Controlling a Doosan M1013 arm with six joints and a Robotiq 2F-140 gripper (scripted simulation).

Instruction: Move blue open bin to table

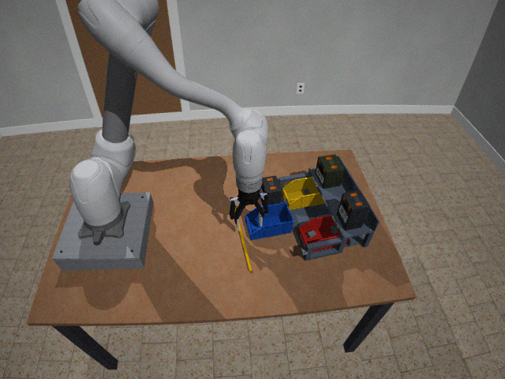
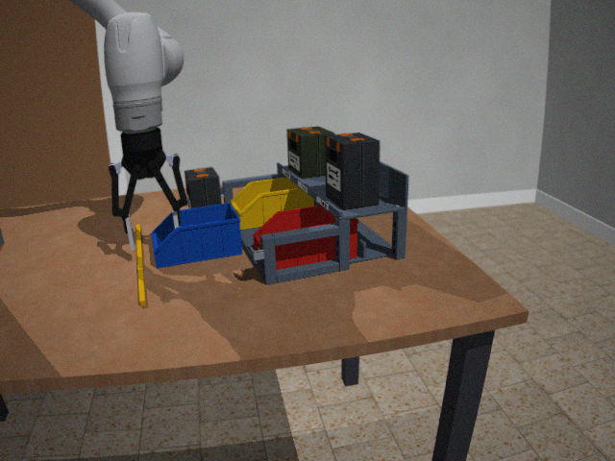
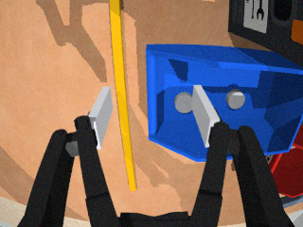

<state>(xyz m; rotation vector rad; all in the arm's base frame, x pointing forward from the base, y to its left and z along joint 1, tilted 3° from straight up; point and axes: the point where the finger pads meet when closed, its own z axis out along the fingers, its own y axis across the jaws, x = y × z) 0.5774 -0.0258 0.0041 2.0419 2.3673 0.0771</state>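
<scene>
The gripper stood part-open over the blue bin's low front.

The black two-finger gripper [image 1: 249, 224] [image 2: 153, 232] [image 3: 151, 96] held nothing; one pale fingertip hung above or within the open blue plastic bin [image 1: 271, 228] [image 2: 209, 243] [image 3: 166, 120], the other outside its front. The bin stood beneath it on the brown table top [image 1: 196, 281] [image 2: 163, 342] [image 3: 28, 104], two grey round parts inside. The thin yellow strip [image 1: 245, 250] [image 2: 140, 273] [image 3: 122, 104] lay between the fingertips as seen from the wrist.

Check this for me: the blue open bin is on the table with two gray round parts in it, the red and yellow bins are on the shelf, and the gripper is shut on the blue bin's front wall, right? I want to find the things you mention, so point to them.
One thing is wrong: the gripper [image 1: 249, 222] [image 2: 154, 233] [image 3: 151, 96] is open, its fingers apart astride the blue open bin's [image 1: 272, 228] [image 2: 210, 244] [image 3: 166, 128] front wall, as the wrist view shows.
</scene>
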